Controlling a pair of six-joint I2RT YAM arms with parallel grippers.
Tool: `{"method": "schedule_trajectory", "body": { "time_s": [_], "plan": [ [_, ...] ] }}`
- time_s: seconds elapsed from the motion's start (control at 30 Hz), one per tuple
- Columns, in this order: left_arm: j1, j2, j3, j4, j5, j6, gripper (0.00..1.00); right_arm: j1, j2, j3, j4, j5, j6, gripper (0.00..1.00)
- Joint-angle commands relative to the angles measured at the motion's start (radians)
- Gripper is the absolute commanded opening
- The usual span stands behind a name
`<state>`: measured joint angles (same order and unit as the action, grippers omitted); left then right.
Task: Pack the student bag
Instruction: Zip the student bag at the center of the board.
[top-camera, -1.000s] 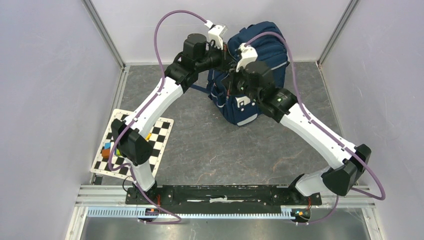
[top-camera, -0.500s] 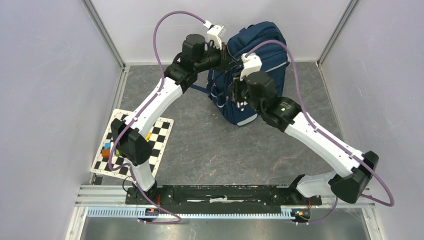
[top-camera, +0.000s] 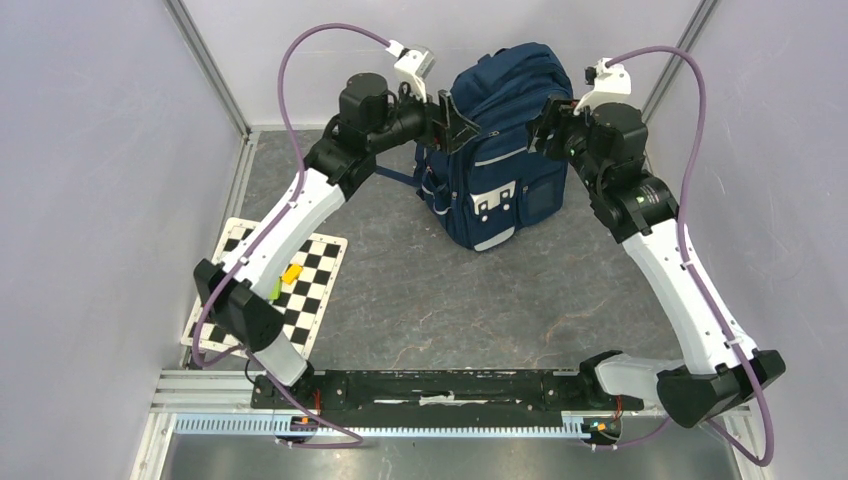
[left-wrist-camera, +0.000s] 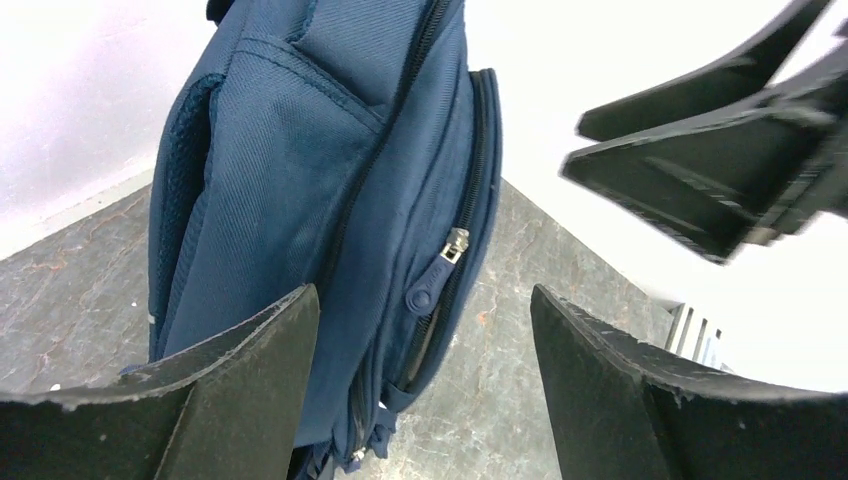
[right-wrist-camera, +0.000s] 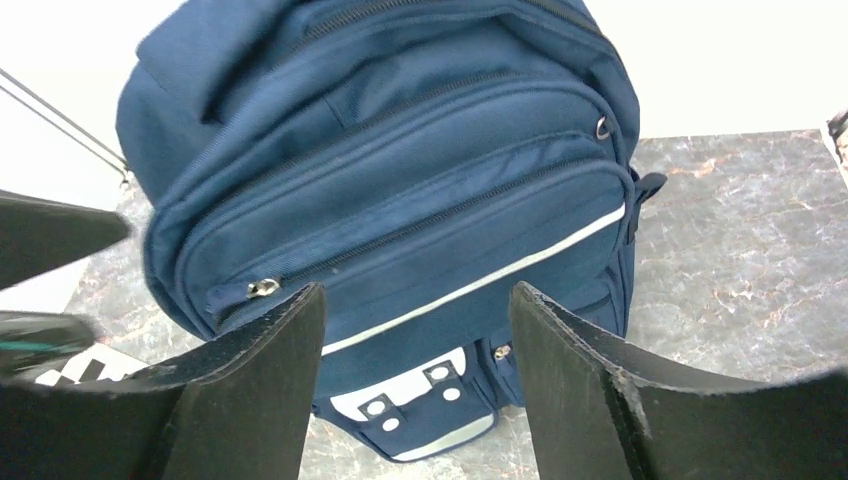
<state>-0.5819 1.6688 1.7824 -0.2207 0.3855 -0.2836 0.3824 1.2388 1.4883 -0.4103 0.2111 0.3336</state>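
The student bag, navy blue with grey stripes and a white buckle patch, stands upright at the back of the table. My left gripper hovers open at its upper left side, touching nothing. My right gripper is open at its upper right side, also apart from it. In the left wrist view the student bag shows its side with a zipper pull, and the left gripper holds nothing. The right wrist view shows the student bag from the front beyond the empty right gripper.
A checkerboard mat lies at the left with a small yellow piece and a green piece on it. Grey walls and metal posts close in the back and sides. A rail runs along the near edge.
Both grippers went from shut to open and drew back from the bag's top. The right arm swung from in front of the bag to its right side. The left arm shifted slightly left.
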Motion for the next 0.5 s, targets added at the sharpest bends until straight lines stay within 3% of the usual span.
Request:
{"method": "schedule_trajectory", "body": {
  "time_s": [0.0,0.13,0.2,0.33,0.47],
  "plan": [
    [-0.009,-0.109,-0.071,0.079,0.028,0.0,0.8,-0.042,-0.019,-0.055,0.02,-0.091,0.005,0.73],
    [-0.015,-0.119,-0.094,0.072,0.068,-0.012,0.79,-0.051,-0.026,-0.106,0.119,-0.189,-0.054,0.74],
    [-0.015,-0.125,-0.108,0.059,0.022,-0.028,0.8,-0.051,-0.006,-0.076,0.142,-0.279,-0.087,0.74],
    [-0.012,-0.126,-0.109,0.007,-0.118,-0.034,0.69,-0.051,0.05,0.005,0.162,-0.458,-0.129,0.7],
    [-0.003,-0.073,-0.063,-0.039,-0.123,-0.035,0.63,-0.048,0.068,0.014,0.195,-0.517,-0.115,0.7]
  ]
}}
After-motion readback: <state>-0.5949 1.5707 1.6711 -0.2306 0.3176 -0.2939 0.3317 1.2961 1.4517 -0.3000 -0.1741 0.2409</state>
